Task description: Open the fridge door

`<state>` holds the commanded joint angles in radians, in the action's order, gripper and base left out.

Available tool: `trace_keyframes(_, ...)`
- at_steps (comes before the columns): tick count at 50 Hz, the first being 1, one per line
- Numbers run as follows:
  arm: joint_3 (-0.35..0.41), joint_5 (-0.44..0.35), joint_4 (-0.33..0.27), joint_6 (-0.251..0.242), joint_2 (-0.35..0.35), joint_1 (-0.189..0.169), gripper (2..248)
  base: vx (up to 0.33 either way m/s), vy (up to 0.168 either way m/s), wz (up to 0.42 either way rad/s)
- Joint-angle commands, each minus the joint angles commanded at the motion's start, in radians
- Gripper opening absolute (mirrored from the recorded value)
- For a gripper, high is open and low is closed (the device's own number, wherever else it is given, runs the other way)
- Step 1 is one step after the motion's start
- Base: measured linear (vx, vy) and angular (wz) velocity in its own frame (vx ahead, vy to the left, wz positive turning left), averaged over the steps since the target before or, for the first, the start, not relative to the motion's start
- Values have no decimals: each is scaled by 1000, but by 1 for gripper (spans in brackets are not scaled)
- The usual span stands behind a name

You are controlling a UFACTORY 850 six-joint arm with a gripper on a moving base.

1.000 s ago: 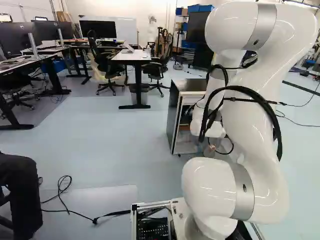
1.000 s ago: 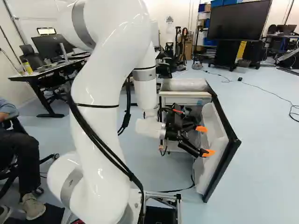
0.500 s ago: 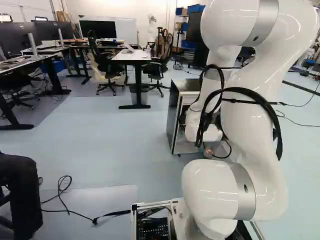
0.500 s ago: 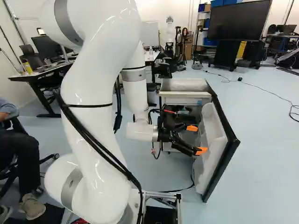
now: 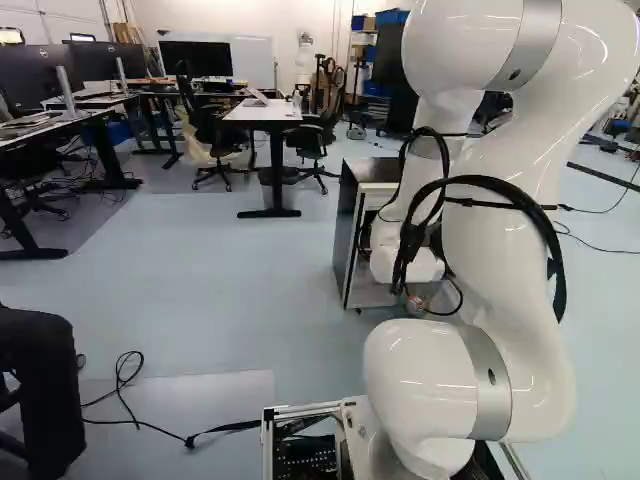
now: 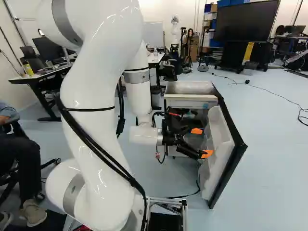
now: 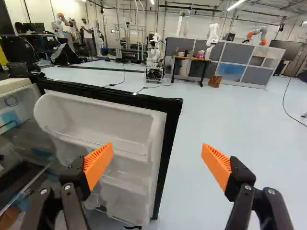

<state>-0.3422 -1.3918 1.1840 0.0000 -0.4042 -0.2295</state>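
Door wide open, blk rim, wht shelved liner.

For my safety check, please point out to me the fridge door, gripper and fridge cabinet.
Fridge door (image 6: pixel 219 144): right base view, inner lining.
Gripper (image 7: pixel 157 146): wrist view, midway between fingertips.
Fridge cabinet (image 6: pixel 190 87): right base view, top.

1 mini fridge is standing | 1 fridge door is hanging | 1 two-finger gripper is showing | 2 orange pads are showing

The arm looks smooth and glossy, the fridge door has a smooth plastic lining, and the floor looks smooth, faintly shiny.
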Motion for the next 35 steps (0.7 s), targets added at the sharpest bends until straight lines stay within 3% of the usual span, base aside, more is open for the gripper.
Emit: trace_keyframes(35, 37, 76, -174, 0, 100, 34, 247, 0, 0, 0)
